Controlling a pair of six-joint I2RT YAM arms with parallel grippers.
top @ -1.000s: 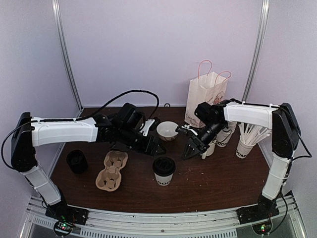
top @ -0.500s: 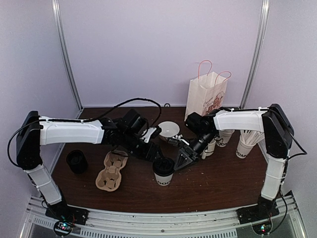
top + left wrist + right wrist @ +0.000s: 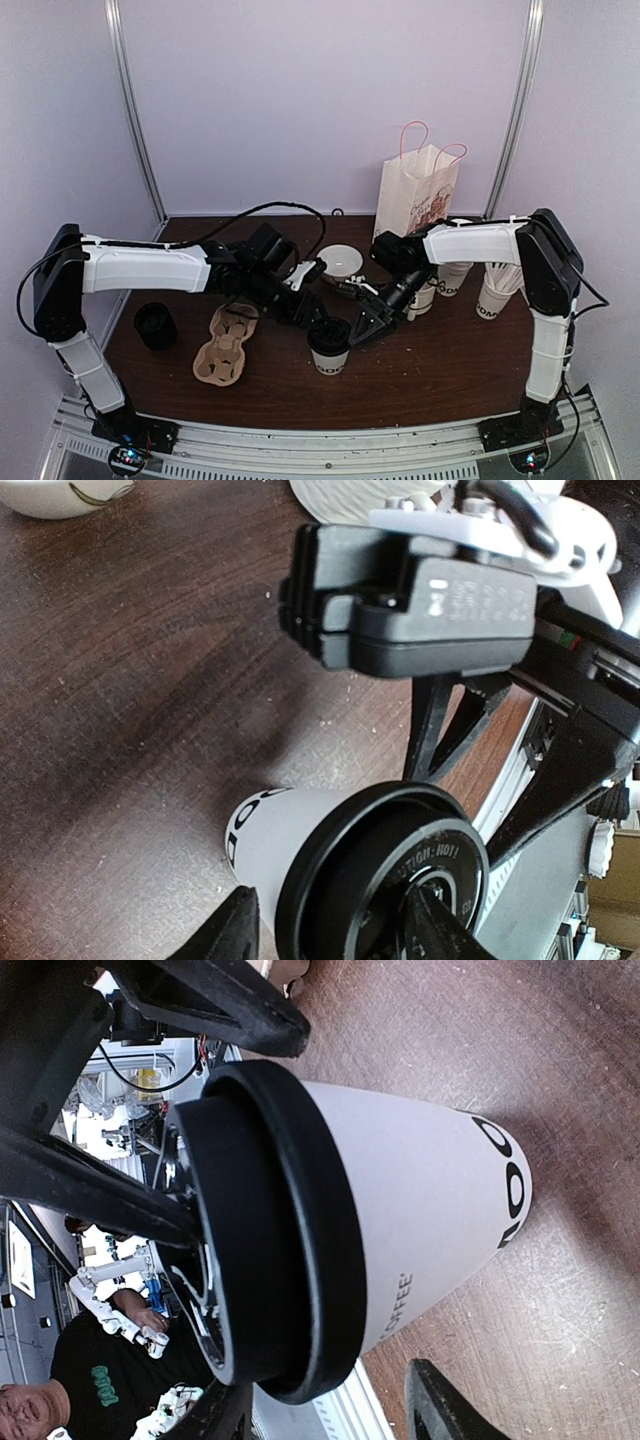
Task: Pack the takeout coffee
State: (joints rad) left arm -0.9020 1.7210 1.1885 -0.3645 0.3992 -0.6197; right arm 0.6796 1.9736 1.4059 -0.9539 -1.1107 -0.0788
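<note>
One takeout coffee cup (image 3: 330, 348), white paper with black lettering and a black lid, stands upright at the table's front middle. My left gripper (image 3: 318, 322) reaches it from the back left and my right gripper (image 3: 362, 328) from the back right. In the left wrist view the lid (image 3: 400, 880) fills the bottom; the left gripper (image 3: 335, 935) is open, one finger beside the cup wall, the other in front of the lid top. In the right wrist view the cup (image 3: 420, 1210) lies between the jaws of the open right gripper (image 3: 330, 1410), with a gap at the wall-side finger.
A cardboard cup carrier (image 3: 225, 345) lies left of the cup, and a stack of black lids (image 3: 155, 325) sits further left. A white bowl (image 3: 340, 262), a paper bag (image 3: 415, 195), unlidded paper cups (image 3: 452, 278) and a cup of sticks (image 3: 495, 295) stand behind and to the right.
Both grippers have come down a little to the lidded cup from just above and behind it. The left jaws have narrowed. The cup has stayed in place.
</note>
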